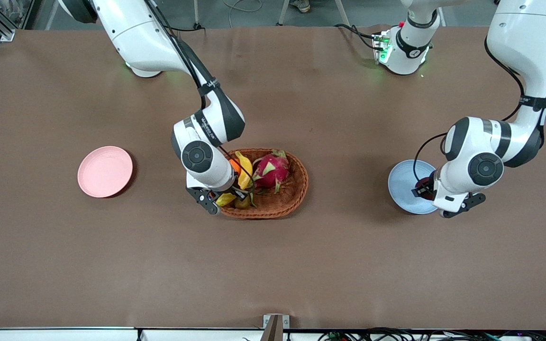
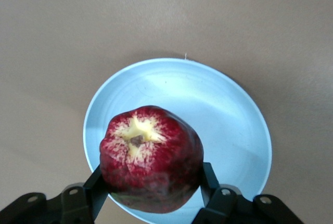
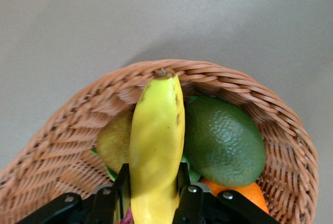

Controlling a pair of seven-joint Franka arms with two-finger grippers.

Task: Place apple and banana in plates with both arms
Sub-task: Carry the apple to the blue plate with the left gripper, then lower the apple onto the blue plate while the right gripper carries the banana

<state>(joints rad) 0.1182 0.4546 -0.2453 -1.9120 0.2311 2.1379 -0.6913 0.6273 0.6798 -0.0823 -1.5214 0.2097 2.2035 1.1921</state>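
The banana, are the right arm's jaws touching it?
Touching. The right wrist view shows the right gripper with both jaws pressed against the banana sides.

My black left gripper (image 2: 151, 203) clamps the dark red apple (image 2: 151, 164) (pale yellow star around its brown stem) over the light blue plate (image 2: 229, 115). My black right gripper (image 3: 153, 195) pinches the bright yellow banana (image 3: 156, 146) above the tan wicker basket (image 3: 52, 141), with a green fruit (image 3: 223, 141) beside it.
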